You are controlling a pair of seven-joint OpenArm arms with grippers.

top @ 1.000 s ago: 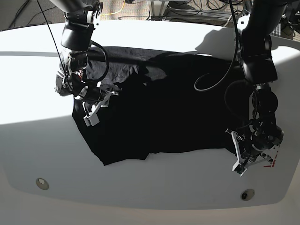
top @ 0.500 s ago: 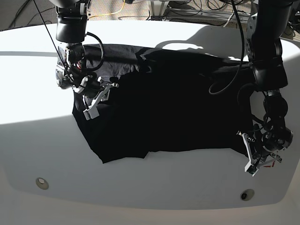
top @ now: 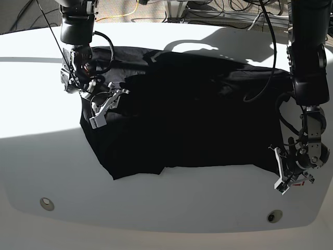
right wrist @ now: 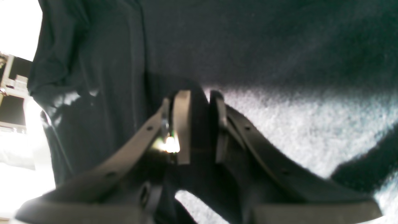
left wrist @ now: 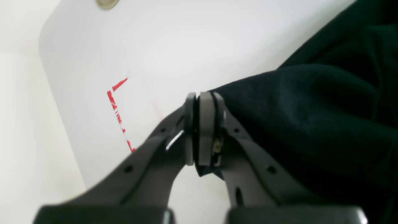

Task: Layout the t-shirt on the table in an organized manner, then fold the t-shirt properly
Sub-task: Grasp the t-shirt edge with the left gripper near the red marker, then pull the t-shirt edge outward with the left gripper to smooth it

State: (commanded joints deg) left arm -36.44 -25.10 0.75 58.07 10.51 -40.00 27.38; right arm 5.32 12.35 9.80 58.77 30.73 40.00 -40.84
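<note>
1. White table (top: 171, 208) fills the base view, sunlit in a band, with the black t-shirt (top: 187, 120) lying across its middle and no print visible.
2. Left gripper (top: 286, 177) sits at the shirt's near corner beside a red dashed mark (left wrist: 119, 115); its fingers (left wrist: 205, 124) are pressed together, pinching a fold of cloth.
3. Right gripper (top: 102, 108) hangs over the far side of the shirt, fingers (right wrist: 182, 124) narrowly apart with dark cloth between them; whether they truly grip is unclear.
4. Over the last second the left gripper has carried its corner outward, stretching the near hem flatter.
5. Spreading looks well advanced; folding not yet begun.
</note>
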